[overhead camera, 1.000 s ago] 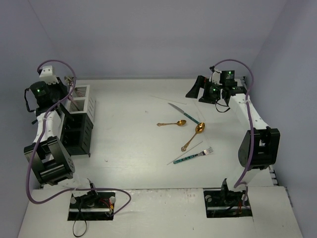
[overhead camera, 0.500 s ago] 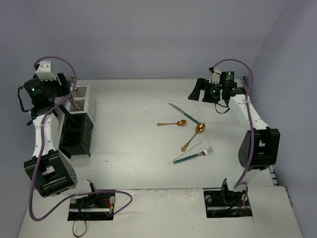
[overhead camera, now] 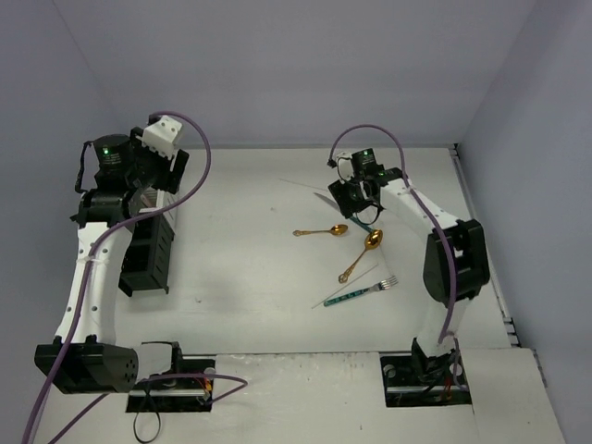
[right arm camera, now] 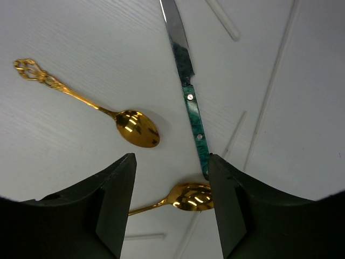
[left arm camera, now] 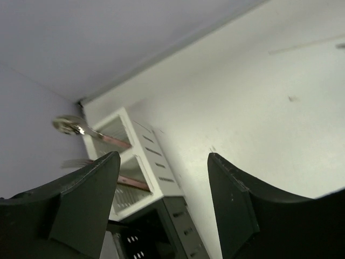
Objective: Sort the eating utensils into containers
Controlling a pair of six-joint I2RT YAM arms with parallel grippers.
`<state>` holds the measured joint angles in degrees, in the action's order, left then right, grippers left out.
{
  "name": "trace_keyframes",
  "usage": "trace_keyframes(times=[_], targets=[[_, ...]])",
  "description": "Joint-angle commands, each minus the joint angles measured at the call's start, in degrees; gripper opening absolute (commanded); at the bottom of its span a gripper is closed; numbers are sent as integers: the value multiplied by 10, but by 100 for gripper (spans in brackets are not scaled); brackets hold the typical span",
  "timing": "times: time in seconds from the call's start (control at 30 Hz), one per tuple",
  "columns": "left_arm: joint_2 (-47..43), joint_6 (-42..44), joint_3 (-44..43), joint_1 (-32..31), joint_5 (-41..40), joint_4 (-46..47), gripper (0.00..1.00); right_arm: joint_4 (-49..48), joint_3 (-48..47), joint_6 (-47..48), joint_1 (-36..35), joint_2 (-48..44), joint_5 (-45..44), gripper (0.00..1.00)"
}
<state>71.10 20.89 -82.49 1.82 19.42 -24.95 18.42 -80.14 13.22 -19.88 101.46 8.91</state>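
My right gripper hangs open and empty over the cutlery in the middle of the table. In the right wrist view its open jaws frame a silver knife with a teal handle, a gold spoon and the bowl of a second gold spoon. A teal-handled fork lies nearer me. My left gripper is open and empty above the row of bins. The left wrist view shows the white slatted bin holding a pink-handled piece, with a black bin beside it.
Thin pale sticks lie among the cutlery and near the fork. The black bins stand along the table's left side, with the left wall close behind them. The back wall runs just beyond the white bin.
My right arm swung left from the back right corner to above the knife and spoons. My left arm turned right, bringing its gripper over the bins.
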Motion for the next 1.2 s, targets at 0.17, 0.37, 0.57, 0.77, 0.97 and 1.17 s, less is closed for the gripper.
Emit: trace_keyframes(times=[0.17,0.37,0.57,0.77,0.97,1.17], targets=[[-44,15,49,-40,54,-62,63,56,-111,136,12,136,-48,46],[-59,15,68,-45,62,-62,64,64,-122,156,12,180,-47,42],[-61,17,67,-45,65,-62,64,72,-117,167,12,221,-35,38],[-59,11,62,-45,62,-62,64,91,-121,168,12,237,-11,13],[-52,-22,53,-44,57,-46,64,109,-150,136,0,179,23,0],[-41,-99,41,-29,41,-13,64,113,-214,88,-14,115,50,0]])
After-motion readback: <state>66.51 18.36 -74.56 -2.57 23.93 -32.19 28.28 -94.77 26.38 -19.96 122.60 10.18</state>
